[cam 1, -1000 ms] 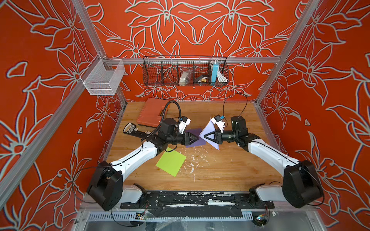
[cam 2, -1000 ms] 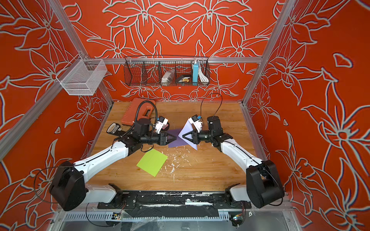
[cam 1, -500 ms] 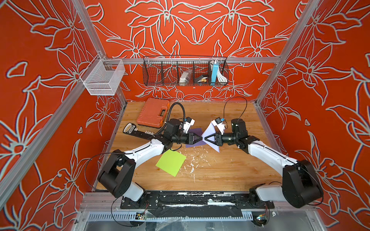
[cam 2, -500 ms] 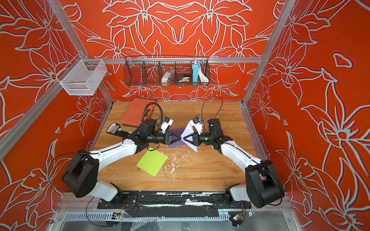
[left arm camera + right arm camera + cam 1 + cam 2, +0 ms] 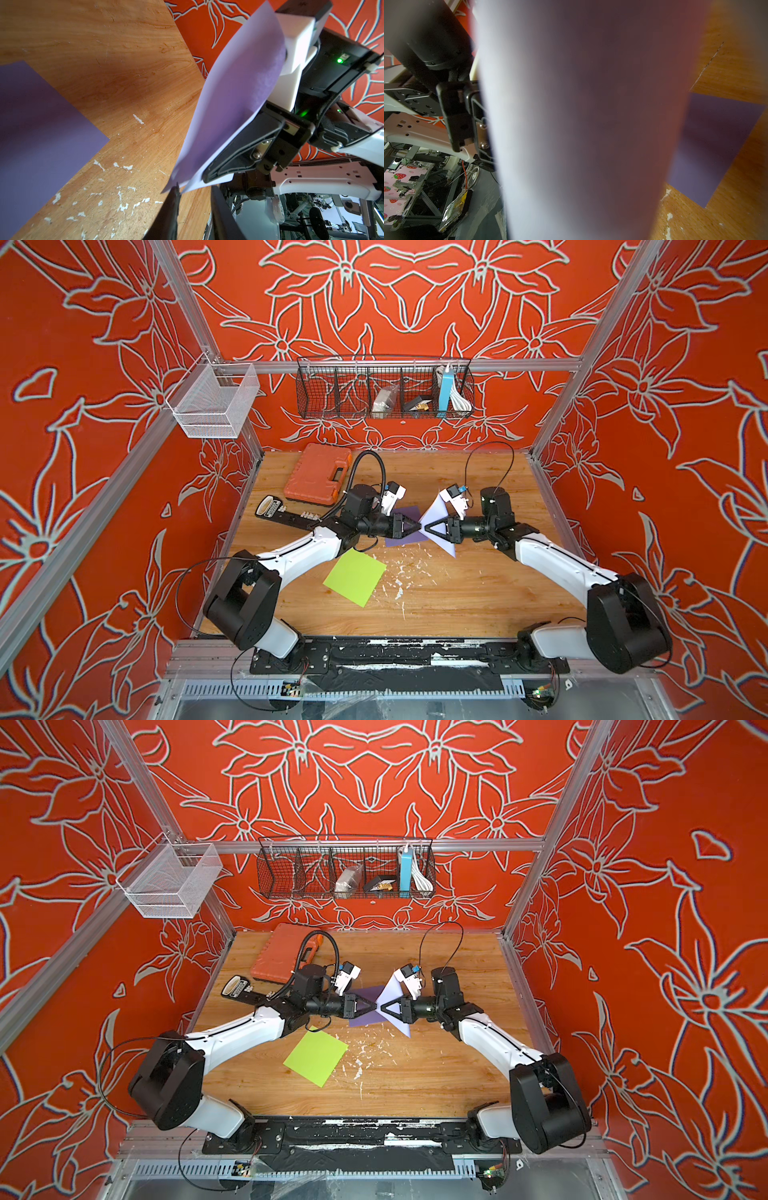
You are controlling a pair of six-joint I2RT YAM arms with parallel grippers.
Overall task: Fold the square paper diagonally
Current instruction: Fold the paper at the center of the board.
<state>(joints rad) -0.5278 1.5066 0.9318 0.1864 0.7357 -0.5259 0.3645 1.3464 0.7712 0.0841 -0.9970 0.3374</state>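
The square paper (image 5: 438,512), pale purple, stands lifted off the wooden table (image 5: 457,597) at mid-table in both top views (image 5: 392,990). My right gripper (image 5: 425,527) is shut on its lower edge. The left wrist view shows the sheet (image 5: 228,93) clamped under that gripper's black finger (image 5: 239,149). My left gripper (image 5: 417,526) meets it tip to tip. Its fingers stand apart (image 5: 195,187), and one fingertip (image 5: 176,187) touches the paper's lowest corner. The paper (image 5: 581,124) fills the right wrist view and hides the jaws. A darker purple sheet (image 5: 41,124) lies flat beneath.
A lime green sheet (image 5: 355,577) lies nearer the front, left of centre, with white flecks (image 5: 399,593) scattered beside it. An orange case (image 5: 318,475) and a black tool (image 5: 270,506) sit at the back left. A wire basket (image 5: 384,389) and a mesh bin (image 5: 212,402) hang above.
My left gripper has moved right until its tips meet the right gripper at the paper's corner, and its jaws have narrowed. The right arm and the lifted paper have stayed put.
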